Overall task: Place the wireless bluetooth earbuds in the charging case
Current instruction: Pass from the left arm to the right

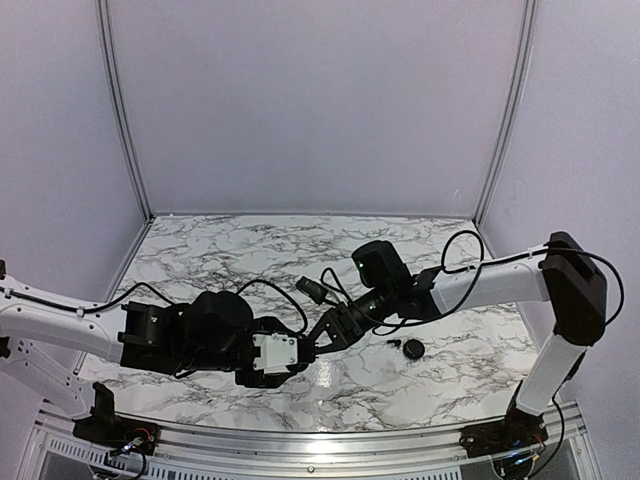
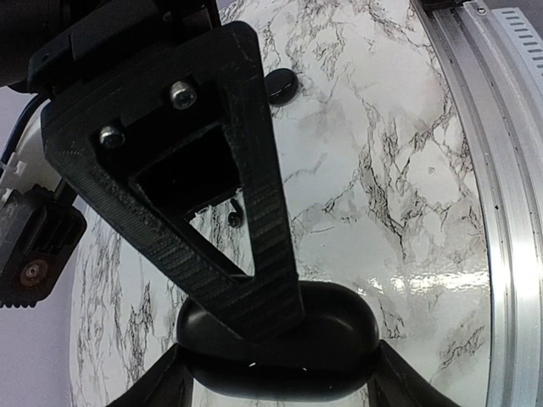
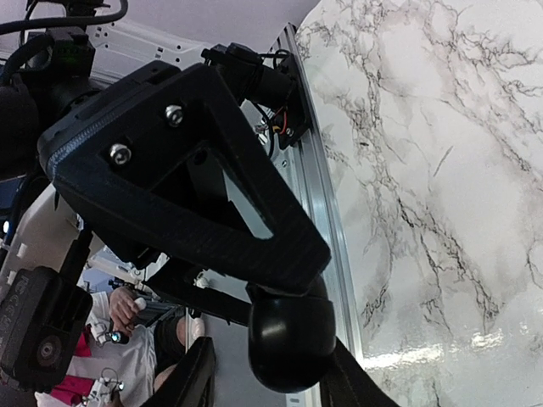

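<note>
The left tool (image 2: pixel 276 381) is clamping the charging case (image 2: pixel 339 335), a glossy black pod, between both fingers above the tabletop (image 1: pixel 250 250). The right tool (image 3: pixel 271 356) is standing partly open around 1 end of the case, a gap showing beside 1 finger. Whether the case is holding anything, I cannot tell. 1 earbud (image 1: pixel 393 343) is lying on the tabletop beside a rounded black piece (image 1: pixel 413 348), right of both tools. The left arm (image 1: pixel 60 325) is reaching rightward, low; the right arm (image 1: pixel 490 280) is stretching leftward, both meeting near centre.
</note>
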Controlling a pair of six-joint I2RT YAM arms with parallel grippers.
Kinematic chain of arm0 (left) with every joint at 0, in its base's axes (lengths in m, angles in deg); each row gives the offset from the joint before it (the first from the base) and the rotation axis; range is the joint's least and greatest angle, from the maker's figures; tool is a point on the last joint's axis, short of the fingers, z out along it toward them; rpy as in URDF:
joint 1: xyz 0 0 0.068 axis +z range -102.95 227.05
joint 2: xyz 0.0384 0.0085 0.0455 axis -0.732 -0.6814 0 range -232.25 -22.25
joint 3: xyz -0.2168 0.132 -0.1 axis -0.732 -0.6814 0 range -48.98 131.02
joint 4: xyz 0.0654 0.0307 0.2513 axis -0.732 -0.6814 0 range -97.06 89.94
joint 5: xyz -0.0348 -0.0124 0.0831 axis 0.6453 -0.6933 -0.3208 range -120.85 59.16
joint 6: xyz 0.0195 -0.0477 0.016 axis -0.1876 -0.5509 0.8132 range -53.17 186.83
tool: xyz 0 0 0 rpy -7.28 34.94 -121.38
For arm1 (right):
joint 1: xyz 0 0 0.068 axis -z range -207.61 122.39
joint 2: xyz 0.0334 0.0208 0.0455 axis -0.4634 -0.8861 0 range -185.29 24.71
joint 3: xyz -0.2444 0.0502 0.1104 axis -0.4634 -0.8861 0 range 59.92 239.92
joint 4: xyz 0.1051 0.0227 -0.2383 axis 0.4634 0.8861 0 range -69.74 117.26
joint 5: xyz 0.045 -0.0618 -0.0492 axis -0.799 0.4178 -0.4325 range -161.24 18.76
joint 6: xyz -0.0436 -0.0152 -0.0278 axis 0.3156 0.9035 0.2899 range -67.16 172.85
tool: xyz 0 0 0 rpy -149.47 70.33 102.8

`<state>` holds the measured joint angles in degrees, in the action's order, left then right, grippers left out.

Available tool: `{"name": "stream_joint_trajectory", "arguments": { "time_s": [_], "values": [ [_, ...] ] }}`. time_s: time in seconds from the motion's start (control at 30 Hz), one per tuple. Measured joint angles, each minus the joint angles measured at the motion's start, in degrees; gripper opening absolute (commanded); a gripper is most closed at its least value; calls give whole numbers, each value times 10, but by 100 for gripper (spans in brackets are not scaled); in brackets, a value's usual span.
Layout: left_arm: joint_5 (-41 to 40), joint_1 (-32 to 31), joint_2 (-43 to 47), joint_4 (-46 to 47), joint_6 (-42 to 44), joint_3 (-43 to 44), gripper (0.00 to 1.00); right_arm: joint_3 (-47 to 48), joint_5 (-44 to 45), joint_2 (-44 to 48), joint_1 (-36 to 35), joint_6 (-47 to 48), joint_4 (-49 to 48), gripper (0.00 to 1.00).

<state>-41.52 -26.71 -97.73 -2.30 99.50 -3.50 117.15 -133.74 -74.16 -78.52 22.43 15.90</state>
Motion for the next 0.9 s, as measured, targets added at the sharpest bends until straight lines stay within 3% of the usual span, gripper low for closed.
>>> {"name": "stream_joint_trajectory", "arguments": {
  "time_s": [0.43, 0.77, 0.9],
  "values": [
    [6, -3, -3, -2, 13, 5, 63, 0, -5, -8, 0, -5, -3, 22],
    [-13, -4, 2, -2, -8, 5, 94, 0, -10, -8, -1, -2, -9, 10],
    [-33, -5, 45, 5, -33, -14, 99, 3, -11, -3, -1, 5, -17, 9]
  ]
}}
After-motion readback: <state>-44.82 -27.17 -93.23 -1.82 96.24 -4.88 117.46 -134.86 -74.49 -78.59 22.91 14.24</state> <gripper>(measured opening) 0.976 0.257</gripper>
